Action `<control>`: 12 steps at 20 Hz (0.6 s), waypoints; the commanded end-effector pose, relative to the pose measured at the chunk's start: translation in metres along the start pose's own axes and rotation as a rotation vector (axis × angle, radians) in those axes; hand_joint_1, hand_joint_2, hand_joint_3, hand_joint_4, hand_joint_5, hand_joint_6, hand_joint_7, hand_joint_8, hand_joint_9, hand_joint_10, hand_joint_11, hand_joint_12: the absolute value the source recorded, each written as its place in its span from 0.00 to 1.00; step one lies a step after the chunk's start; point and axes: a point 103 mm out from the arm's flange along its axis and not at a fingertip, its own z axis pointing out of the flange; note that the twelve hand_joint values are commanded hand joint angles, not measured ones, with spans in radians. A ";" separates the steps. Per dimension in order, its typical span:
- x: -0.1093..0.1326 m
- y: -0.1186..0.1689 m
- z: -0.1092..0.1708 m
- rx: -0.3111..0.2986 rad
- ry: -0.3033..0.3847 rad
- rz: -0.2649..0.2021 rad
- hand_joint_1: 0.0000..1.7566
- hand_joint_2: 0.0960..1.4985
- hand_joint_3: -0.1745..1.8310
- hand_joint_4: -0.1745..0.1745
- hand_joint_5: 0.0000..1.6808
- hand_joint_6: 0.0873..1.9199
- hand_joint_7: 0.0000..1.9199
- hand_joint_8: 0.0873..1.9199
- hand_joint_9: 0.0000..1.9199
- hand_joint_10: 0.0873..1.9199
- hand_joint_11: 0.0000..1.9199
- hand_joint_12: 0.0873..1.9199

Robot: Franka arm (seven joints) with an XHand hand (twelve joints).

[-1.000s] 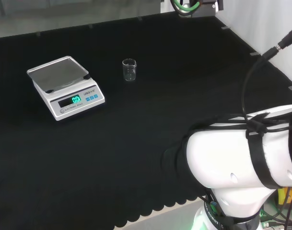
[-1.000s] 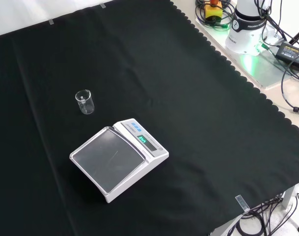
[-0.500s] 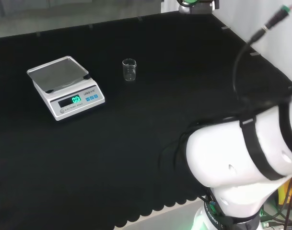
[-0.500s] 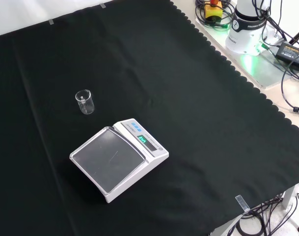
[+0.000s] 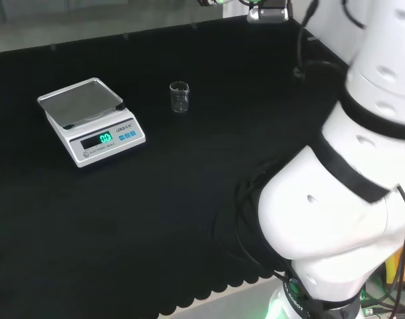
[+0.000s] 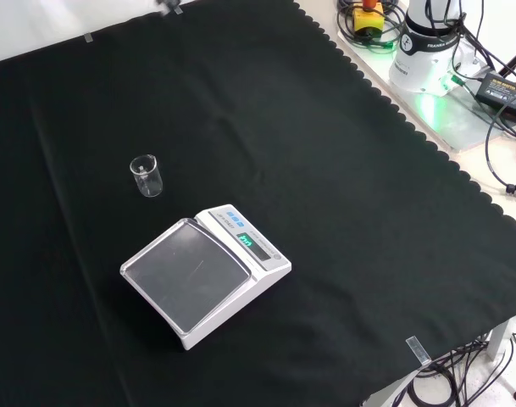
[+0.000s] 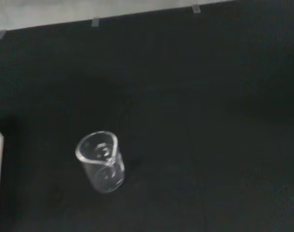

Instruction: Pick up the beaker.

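- Hand state: cannot tell from these views.
- Arm: the big white arm links with black bands (image 5: 348,179) fill the right side of the head view, rising over the near right corner of the bench; black cables run alongside them.
- Arm's white base (image 6: 427,47) sits past the scalloped cloth edge at top right of the front view, on a pale plate with a green glow next to it.
- Small clear glass beaker with a pour lip (image 5: 179,97) stands upright on the cloth, mouth open, apparently empty. Nothing touches it.
- Front view: the beaker (image 6: 146,175) sits left of centre, up and to the left of the scale, near it but apart.
- Wrist view: the beaker (image 7: 101,161) seen from above at an angle, alone on dark cloth, with the cloth's far edge and tape tabs beyond it.
- White digital bench scale with a grey metal pan and a lit green display (image 5: 89,119) is left of the beaker in the head view; pan bare.
- Front view: the scale (image 6: 202,271) sits around mid-cloth, display side facing upper right.
- Black cloth with a scalloped edge (image 6: 342,170) covers the bench.
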 end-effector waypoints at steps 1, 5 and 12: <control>-0.051 0.167 0.095 0.026 0.174 -0.066 0.15 0.58 0.16 0.31 0.06 0.00 0.00 0.12 0.00 0.40 0.00 0.76; -0.048 0.187 0.123 0.083 0.202 -0.063 0.16 0.57 0.15 0.31 0.06 0.00 0.00 0.14 0.00 0.42 0.00 0.77; -0.029 0.183 0.148 0.158 0.131 -0.074 0.17 0.57 0.15 0.31 0.06 0.00 0.00 0.14 0.00 0.42 0.00 0.77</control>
